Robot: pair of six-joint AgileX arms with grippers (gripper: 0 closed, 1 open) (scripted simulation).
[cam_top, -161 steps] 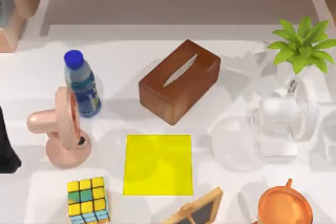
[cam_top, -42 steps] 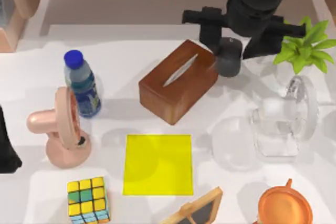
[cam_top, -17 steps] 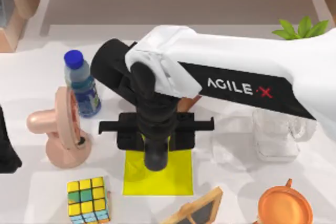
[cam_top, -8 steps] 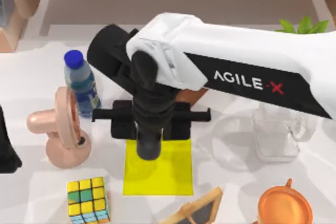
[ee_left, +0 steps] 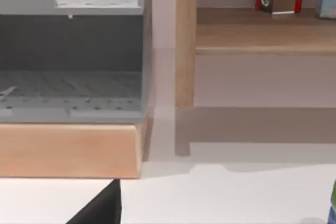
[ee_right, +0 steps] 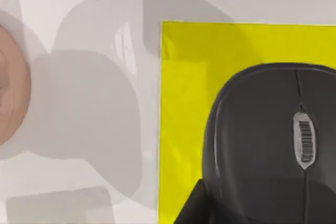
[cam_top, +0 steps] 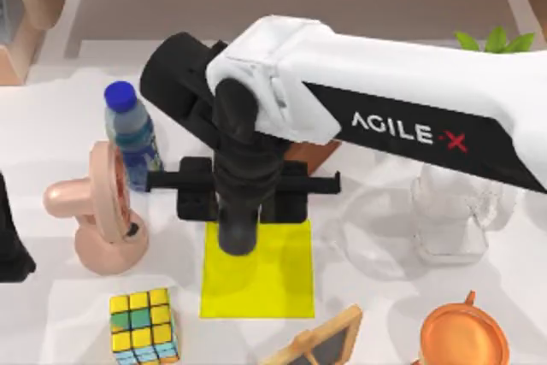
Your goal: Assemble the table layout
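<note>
My right arm reaches in from the right across the white table [cam_top: 51, 117]. Its gripper [cam_top: 239, 211] is shut on a black mouse [cam_top: 238, 233], held over the back edge of the yellow square mat [cam_top: 269, 284]. In the right wrist view the mouse [ee_right: 273, 145], with its scroll wheel facing the camera, covers much of the mat [ee_right: 186, 93]; whether it rests on the mat I cannot tell. My left gripper [cam_top: 8, 250] is parked at the table's left edge.
Left of the mat stand a blue-capped bottle [cam_top: 132, 136], a pink fan [cam_top: 102, 211] and a colour cube [cam_top: 144, 324]. A brown tissue box [cam_top: 318, 153] lies mostly under the arm. A white fan [cam_top: 449, 215], orange cup [cam_top: 464, 335], small framed board [cam_top: 320, 344] and plant [cam_top: 487, 40] are on the right.
The right gripper carried the mouse from the back right over to the mat. In the last second it shifted slightly left and toward the back.
</note>
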